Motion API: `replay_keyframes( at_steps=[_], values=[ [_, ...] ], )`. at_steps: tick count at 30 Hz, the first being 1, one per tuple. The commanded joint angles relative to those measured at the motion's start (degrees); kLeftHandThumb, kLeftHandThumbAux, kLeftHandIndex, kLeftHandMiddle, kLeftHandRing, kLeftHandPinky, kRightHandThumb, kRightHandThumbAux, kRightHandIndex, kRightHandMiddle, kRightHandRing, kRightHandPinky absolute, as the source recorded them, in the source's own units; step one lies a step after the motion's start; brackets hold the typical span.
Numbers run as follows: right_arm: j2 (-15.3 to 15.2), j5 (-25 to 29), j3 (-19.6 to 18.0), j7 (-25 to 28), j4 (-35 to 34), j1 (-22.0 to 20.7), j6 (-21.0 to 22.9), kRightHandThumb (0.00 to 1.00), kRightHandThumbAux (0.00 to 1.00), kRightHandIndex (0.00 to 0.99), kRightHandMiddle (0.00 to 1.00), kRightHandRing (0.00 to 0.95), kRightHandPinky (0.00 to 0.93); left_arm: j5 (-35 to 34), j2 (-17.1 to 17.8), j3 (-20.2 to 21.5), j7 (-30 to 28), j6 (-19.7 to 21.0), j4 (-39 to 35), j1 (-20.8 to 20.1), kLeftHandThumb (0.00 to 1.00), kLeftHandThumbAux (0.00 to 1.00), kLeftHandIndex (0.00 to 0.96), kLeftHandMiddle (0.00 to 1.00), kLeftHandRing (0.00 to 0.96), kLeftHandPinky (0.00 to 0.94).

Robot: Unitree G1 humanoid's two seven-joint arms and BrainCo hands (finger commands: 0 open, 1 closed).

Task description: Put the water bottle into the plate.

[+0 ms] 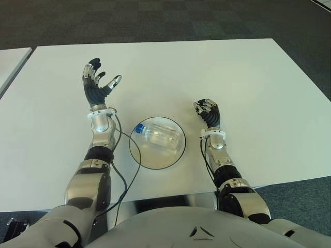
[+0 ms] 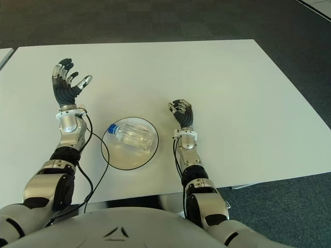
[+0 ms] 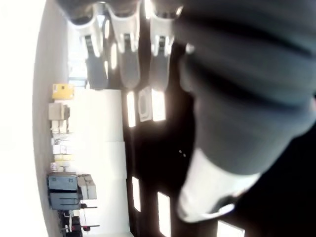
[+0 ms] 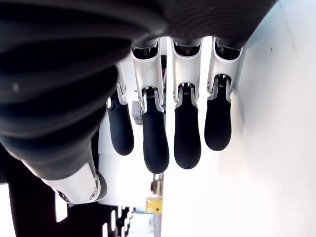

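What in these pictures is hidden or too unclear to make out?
- Water bottle, lying in the plate: any label is too small to read in the eye views.
- Right hand: its palm is hidden by its own curled fingers.
- Left hand: its blurred wrist view shows neither table nor bottle.

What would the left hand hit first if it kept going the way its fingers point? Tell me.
Probably nothing nearby: the left hand points away from the robot across bare table; the bottle and plate lie behind it.
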Motion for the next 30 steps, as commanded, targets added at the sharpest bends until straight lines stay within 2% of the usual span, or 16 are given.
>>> replay_keyframes(
  at_steps=[1,4,11,19,27,28,30],
  values=[
    [0.0,0.3,0.2,0.3,0.9,0.7,-0.1,0.707,0.731,0.428,0.564,0.569,0.535,-3.0,-1.2,2.3,-3.0,3.7,-1.2,2.1,0.326,0.993,0.342,0.324,0.279,0.319],
    [0.0,0.1,0.3,0.1,1.0,0.6,0.5,0.707,0.732,0.428,0.557,0.567,0.534,-2.2,-2.1,2.3,-2.7,4.3,-3.1,3.8,0.354,0.997,0.382,0.366,0.327,0.36],
    [0.0,0.3,0.2,0.3,1.7,0.2,0.4,0.707,0.732,0.428,0.561,0.571,0.524,0.9,-3.4,1.6,-1.1,4.9,-6.6,7.6,0.246,0.963,0.434,0.448,0.43,0.463],
    [0.1,0.6,0.1,0.8,2.5,-0.1,-0.5,0.708,0.731,0.428,0.566,0.575,0.533,2.5,-3.7,1.4,-2.3,5.2,-7.8,10.1,0.19,0.924,0.487,0.515,0.496,0.498],
    [0.1,1.2,-0.3,1.5,3.2,-0.4,-1.3,0.708,0.73,0.428,0.565,0.577,0.551,2.9,-3.5,0.0,-5.7,5.1,-8.6,13.2,0.227,0.898,0.519,0.547,0.532,0.522],
    [0.1,1.2,-0.4,1.6,3.2,-0.4,-1.3,0.708,0.73,0.428,0.563,0.576,0.551,3.1,-3.5,-0.2,-5.9,5.0,-8.5,13.4,0.396,0.833,0.488,0.549,0.533,0.517],
    [0.1,1.3,-0.4,1.6,3.4,-0.5,-1.4,0.708,0.73,0.428,0.561,0.574,0.55,4.1,-3.5,-0.8,-6.3,4.3,-8.3,14.0,0.543,0.776,0.46,0.552,0.536,0.51]
  ],
)
